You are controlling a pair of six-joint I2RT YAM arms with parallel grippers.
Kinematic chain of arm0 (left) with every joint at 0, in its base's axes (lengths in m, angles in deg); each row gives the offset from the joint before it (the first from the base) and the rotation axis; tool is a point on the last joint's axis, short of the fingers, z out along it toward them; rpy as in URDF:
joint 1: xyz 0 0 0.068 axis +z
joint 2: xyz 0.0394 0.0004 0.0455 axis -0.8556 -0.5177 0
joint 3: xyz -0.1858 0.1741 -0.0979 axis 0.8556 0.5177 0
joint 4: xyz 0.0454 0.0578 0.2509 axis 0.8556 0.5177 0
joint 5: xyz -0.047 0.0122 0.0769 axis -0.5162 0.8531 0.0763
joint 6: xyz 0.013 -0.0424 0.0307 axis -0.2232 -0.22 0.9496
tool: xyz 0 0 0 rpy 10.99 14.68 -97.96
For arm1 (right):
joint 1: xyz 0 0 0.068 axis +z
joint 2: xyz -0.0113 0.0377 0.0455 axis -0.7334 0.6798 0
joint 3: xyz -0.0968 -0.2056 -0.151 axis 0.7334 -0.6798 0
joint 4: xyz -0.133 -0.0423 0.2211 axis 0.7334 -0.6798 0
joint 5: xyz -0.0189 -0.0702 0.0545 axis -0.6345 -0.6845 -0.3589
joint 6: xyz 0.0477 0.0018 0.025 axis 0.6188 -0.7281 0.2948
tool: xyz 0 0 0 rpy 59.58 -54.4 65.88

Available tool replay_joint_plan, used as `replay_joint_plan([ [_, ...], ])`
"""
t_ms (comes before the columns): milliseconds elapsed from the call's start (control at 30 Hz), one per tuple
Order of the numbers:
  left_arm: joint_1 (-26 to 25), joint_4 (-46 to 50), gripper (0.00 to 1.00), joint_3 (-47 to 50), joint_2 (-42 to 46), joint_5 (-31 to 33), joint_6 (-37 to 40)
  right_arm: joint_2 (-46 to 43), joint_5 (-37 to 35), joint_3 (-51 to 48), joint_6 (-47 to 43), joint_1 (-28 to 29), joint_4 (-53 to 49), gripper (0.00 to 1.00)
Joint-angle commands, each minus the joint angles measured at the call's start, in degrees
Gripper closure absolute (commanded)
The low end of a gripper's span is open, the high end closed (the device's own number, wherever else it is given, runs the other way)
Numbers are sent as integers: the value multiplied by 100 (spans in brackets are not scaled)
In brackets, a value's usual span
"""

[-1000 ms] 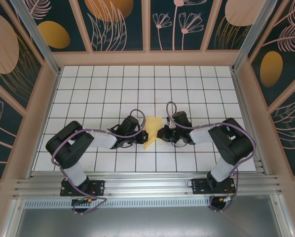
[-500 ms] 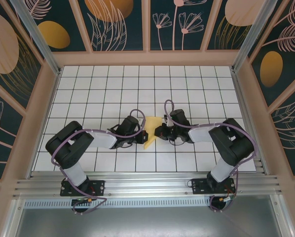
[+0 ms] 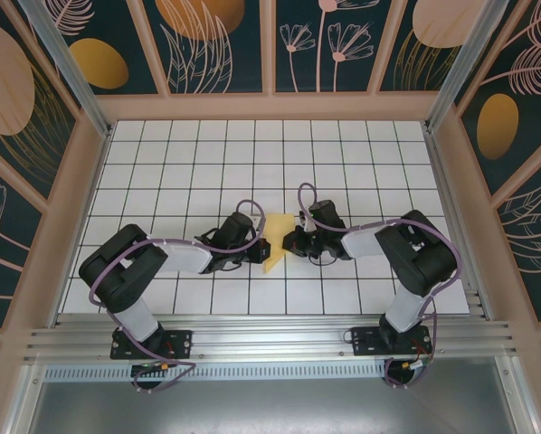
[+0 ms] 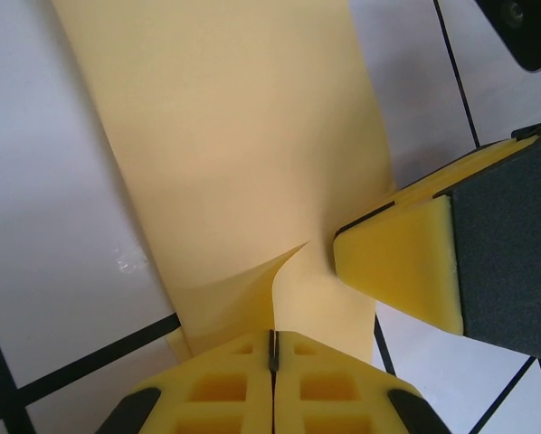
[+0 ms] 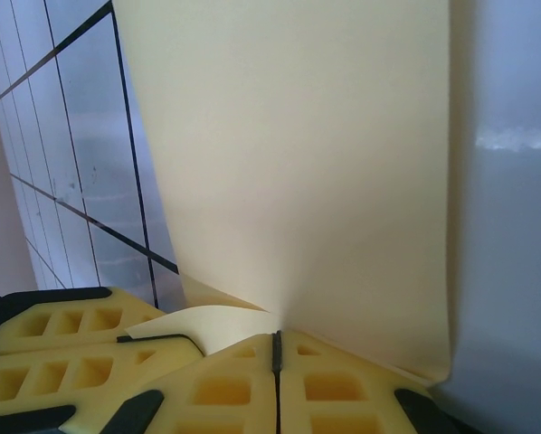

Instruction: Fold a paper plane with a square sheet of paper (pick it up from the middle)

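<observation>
Yellow creased paper (image 3: 278, 237) lies mid-way across the tiled table (image 3: 162, 163), between both arms. The left gripper (image 4: 272, 339) pinches one edge, jaws pressed together; the right gripper (image 5: 276, 339) pinches the opposite edge likewise.

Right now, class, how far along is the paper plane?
Done: the sheet of paper is not a flat square; it looks narrowed and bent. In hand: the left gripper and right gripper both pinch it, shut, close together. Left: no slim pointed dart shows yet, so folds likely remain.
</observation>
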Motion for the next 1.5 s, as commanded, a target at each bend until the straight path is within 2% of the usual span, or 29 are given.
replay_joint_plan([
  [0,22,292,89,44,-99,118,-34,284,-518,-24,-170,2,-523,93],
  [167,18,558,79,-118,-323,357,52,287,-671,-9,-147,53,-646,93],
  [233,19,617,79,-118,-258,434,43,293,-735,24,-147,84,-710,94],
  [267,18,654,74,-119,-177,452,8,295,-792,42,-147,97,-754,94],
  [367,18,797,68,-104,337,493,-84,308,-869,73,-140,122,-813,95],
  [433,26,1125,62,-97,694,853,-194,316,-928,89,-122,133,-856,95],
  [533,18,1312,55,56,1316,1041,-463,304,-961,120,-138,150,-905,95],
  [700,9,378,69,456,1954,0,-1180,295,-1012,109,-129,159,-932,95],
  [800,-8,-42,75,407,1753,-595,-1451,291,-1028,89,-112,168,-923,95],
  [1000,-97,-450,76,190,890,-1137,-1701,342,-1015,92,-116,166,-889,95],
  [1167,-189,-414,78,-81,279,-1200,-1780,375,-986,91,-104,168,-861,95],
  [1467,-219,-302,76,-187,-53,-1085,-1702,404,-990,91,-137,167,-905,95],
])
